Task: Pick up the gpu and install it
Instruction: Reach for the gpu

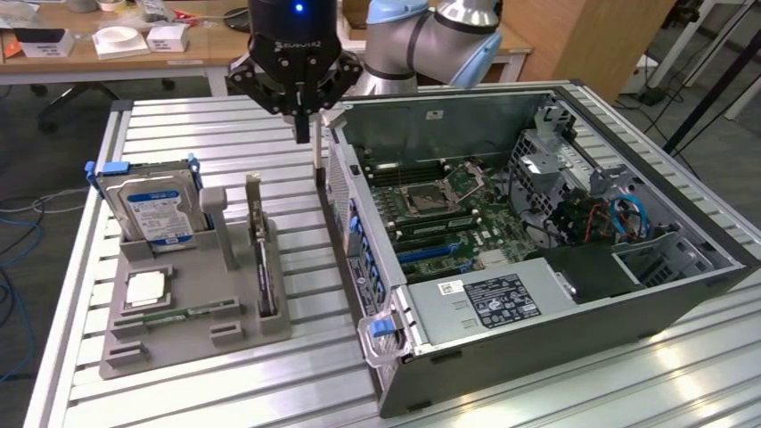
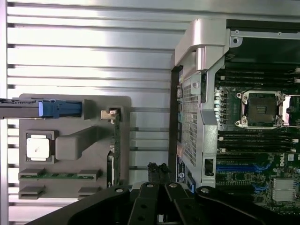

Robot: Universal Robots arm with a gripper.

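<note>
Underneath everything, a slatted metal counter (image 1: 238,392), parts spread out for reach from above.

On the exterior view's right, an open computer case (image 1: 666,294), laid on its side with the panel off, leaving the motherboard (image 1: 452,214) facing up and its slots open to a straight-down approach.

On the exterior view's left, a grey holder (image 1: 178,334), with a separate seat for each part to keep them apart.

At its far end, a hard drive (image 1: 152,209) standing upright.

Just right of that, on the side toward the case, the gpu (image 1: 259,259). Stands on its long edge in a narrow slot, top edge free, probably for pinching from above. Untouched, not yet lifted.

In the near-left recesses, a processor chip (image 1: 145,287) lying flat and a memory stick (image 1: 178,314) standing on its long edge.

Over the gap between holder and case, toward the far side, the gripper (image 1: 302,134), pointing straight down. Fingers (image 1: 302,120) pressed together with nothing visibly between them, above and beyond the gpu, clear of it.
</note>
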